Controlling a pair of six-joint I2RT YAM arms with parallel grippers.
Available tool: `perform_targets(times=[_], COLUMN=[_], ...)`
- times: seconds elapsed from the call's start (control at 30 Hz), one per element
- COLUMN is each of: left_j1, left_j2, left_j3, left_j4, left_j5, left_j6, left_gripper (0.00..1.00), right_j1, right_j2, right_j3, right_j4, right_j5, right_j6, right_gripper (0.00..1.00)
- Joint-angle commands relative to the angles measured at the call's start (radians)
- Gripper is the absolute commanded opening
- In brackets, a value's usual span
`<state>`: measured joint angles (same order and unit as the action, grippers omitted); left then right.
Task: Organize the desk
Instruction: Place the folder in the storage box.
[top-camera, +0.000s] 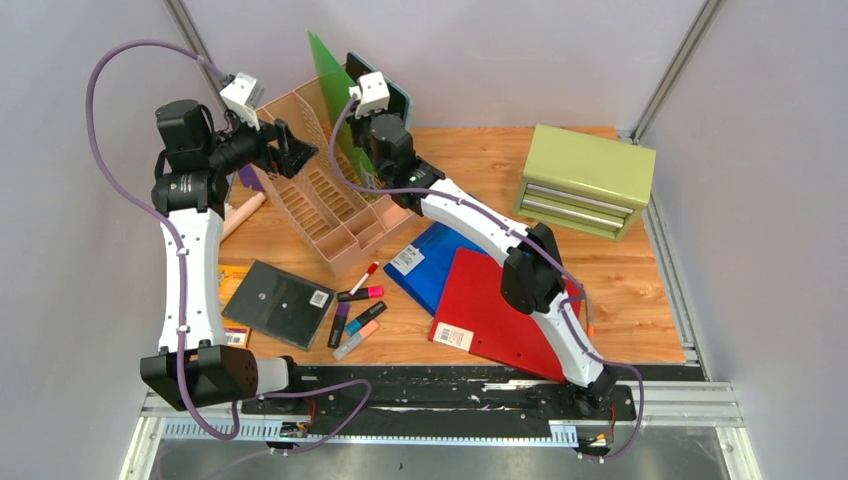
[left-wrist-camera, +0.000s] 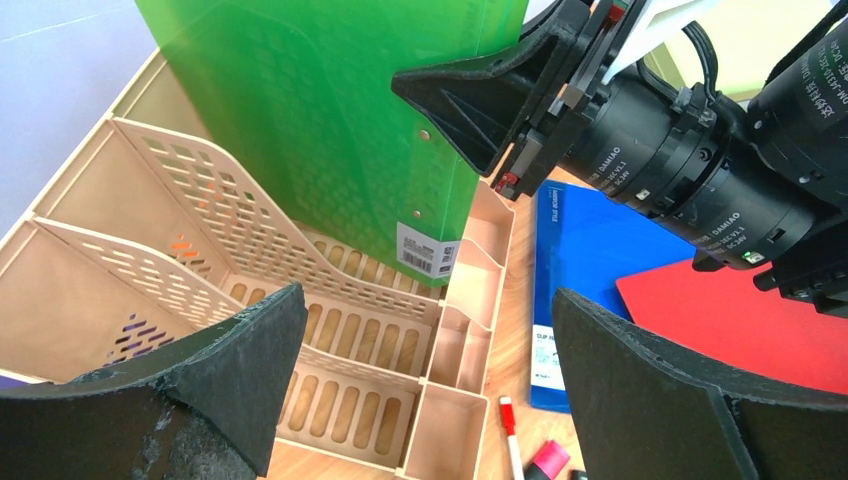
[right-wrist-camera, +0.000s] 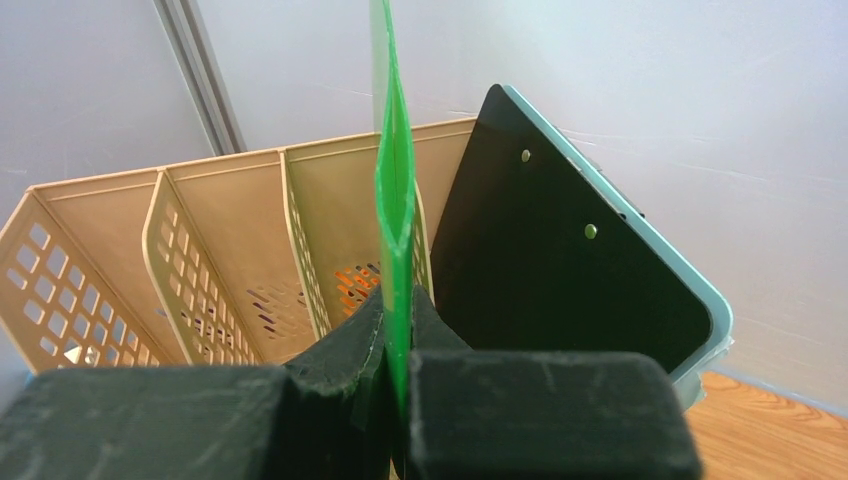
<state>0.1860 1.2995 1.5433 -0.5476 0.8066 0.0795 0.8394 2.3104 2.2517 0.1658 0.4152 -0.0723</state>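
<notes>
right wrist view: the right gripper (right-wrist-camera: 398, 335) is clamped on the near side edge of a thin green folder (right-wrist-camera: 392, 200), which stands upright at the beige file rack (right-wrist-camera: 230, 240). the rack sits on the far left of the desk (top-camera: 640, 290). the left gripper (left-wrist-camera: 425, 320) hovers just left of it, jaws spread wide, holding nothing.

In the rack (right-wrist-camera: 220, 230), slots at 9 o'clock of the green folder (right-wrist-camera: 392, 180) stand open; a black clipboard (right-wrist-camera: 540, 260) blocks 3 o'clock.

Robot lab test cell: plain white walls (top-camera: 40, 300), aluminium frame post (top-camera: 682, 60) upper right, left arm (top-camera: 195, 270) and right arm (top-camera: 470, 215) bolted at desk (top-camera: 640, 290) edge.
</notes>
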Motion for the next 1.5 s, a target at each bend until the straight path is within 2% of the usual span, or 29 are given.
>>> perform_targets(times=[0.0, 0.53, 0.67, 0.77, 0.97, 1.07, 1.2, 1.3, 1.47], left_j1=[0.004, 0.004, 0.004, 0.004, 0.004, 0.004, 0.004, 0.004, -0.077], left_j2=[-0.029, -0.040, -0.040, -0.042, -0.042, -0.043, -0.047, -0.048, -0.048], left_j3=[-0.011, -0.036, -0.045, -0.047, -0.041, -0.044, -0.052, -0.061, -0.092], left_j4=[0.036, 0.044, 0.047, 0.047, 0.032, 0.023, -0.018, -0.063, -0.216], left_j5=[0.019, 0.020, 0.022, 0.023, 0.019, 0.013, 0.009, 0.009, -0.057], left_j6=[-0.013, -0.008, -0.010, -0.007, 0.008, 0.016, 0.044, 0.079, 0.258], left_gripper=[1.00, 1.00, 1.00, 1.00, 1.00, 1.00, 1.00, 1.00, 1.00], right_j1=[-0.001, 0.015, 0.016, 0.015, 0.007, -0.012, -0.056, -0.104, -0.195], right_j2=[0.011, 0.001, 0.003, -0.002, -0.057, -0.106, -0.194, -0.276, -0.405], right_j3=[0.079, -0.069, -0.088, -0.083, -0.080, -0.108, -0.170, -0.213, -0.319], right_j4=[0.065, 0.192, 0.205, 0.162, 0.024, -0.053, -0.154, -0.276, -0.431], right_j5=[0.076, 0.096, 0.089, 0.054, -0.081, -0.177, -0.294, -0.438, -0.669], right_j6=[0.006, -0.087, -0.101, -0.095, -0.093, -0.093, -0.070, -0.054, -0.037], right_gripper=[0.00, 0.00, 0.05, 0.19, 0.75, 0.92, 1.00, 1.00, 1.00])
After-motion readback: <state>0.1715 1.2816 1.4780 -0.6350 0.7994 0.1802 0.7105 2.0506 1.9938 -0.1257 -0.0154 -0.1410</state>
